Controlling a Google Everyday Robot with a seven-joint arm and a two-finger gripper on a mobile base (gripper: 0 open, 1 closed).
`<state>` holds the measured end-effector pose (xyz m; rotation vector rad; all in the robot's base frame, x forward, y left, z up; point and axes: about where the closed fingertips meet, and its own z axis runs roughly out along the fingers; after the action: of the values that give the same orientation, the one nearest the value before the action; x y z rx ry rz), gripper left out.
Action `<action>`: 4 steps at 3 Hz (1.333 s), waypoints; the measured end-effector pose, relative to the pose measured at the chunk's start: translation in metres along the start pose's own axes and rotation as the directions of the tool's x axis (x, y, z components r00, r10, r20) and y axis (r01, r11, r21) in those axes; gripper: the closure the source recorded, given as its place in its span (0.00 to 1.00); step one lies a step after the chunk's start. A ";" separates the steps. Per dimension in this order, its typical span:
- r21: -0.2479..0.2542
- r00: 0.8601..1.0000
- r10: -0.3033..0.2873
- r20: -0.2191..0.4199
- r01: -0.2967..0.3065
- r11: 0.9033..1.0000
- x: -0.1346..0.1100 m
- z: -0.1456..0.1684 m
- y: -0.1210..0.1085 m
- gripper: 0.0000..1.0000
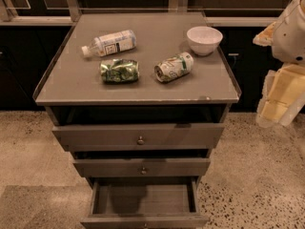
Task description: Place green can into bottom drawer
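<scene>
The green can point(119, 71) lies on its side on the cabinet top point(71, 87), left of centre; it is dark green, shiny and dented. The bottom drawer point(143, 202) is pulled out at the foot of the cabinet, and its inside shows nothing in it. My arm comes in at the right edge of the view. My gripper point(276, 101) hangs there beside the cabinet, higher than its top edge, well to the right of the green can and apart from it. It holds nothing that I can see.
A whitish can with green stripes point(173, 67) lies right of the green can. A plastic bottle point(109, 43) lies behind it, and a white bowl point(204, 38) stands at the back right. The two upper drawers point(138, 136) stick out slightly. Speckled floor surrounds the cabinet.
</scene>
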<state>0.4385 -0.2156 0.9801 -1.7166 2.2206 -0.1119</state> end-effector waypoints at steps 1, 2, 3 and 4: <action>-0.001 1.000 -0.006 0.010 0.006 1.000 -0.006 0.002 -0.004 0.00; -0.020 0.997 -0.048 0.053 0.049 0.999 -0.038 0.017 -0.016 0.00; -0.041 0.990 -0.117 0.074 0.120 0.992 -0.082 0.031 -0.026 0.00; -0.033 0.990 -0.119 0.077 0.122 0.992 -0.084 0.030 -0.026 0.00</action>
<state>0.4896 -0.1388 0.9764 -1.8442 2.0776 -0.0336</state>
